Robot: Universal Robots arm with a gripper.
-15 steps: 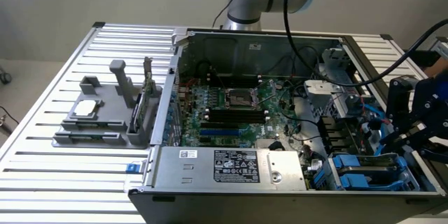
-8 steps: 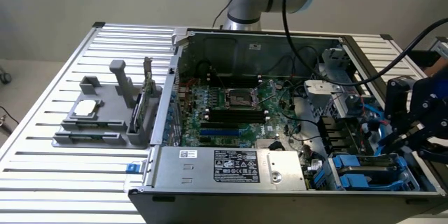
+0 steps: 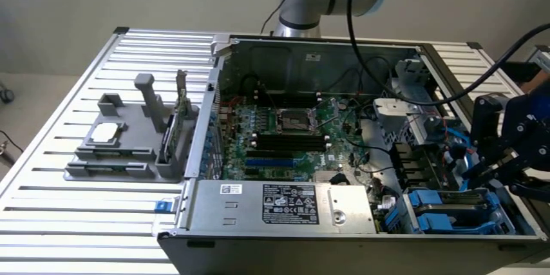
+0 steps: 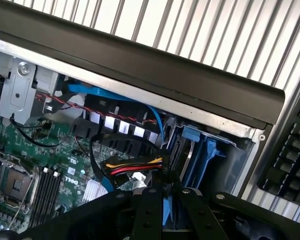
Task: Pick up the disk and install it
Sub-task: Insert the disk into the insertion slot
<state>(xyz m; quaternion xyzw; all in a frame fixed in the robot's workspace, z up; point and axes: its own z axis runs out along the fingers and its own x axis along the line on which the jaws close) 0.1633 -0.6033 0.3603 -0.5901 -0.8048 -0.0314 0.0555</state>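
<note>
My gripper (image 3: 483,170) hangs over the open computer case's (image 3: 208,94) corner on the exterior view's right, just above the drive bay (image 3: 447,214) with its blue plastic carriers. In the wrist view the gripper (image 4: 167,194) has its two black fingers (image 4: 147,212) close together on the black connector of the red, yellow and black cables. This is a cable connector, not the disk. The gripper points down toward the bay's blue carriers (image 4: 200,155).
A bundle of red, yellow and black cables (image 4: 132,165) lies close beside the fingers. The grey power-supply box (image 3: 292,203) sits along the case front. A grey fixture (image 3: 120,152) on the slatted table holds a small silver chip (image 3: 105,133). A keyboard (image 4: 290,160) lies outside the case.
</note>
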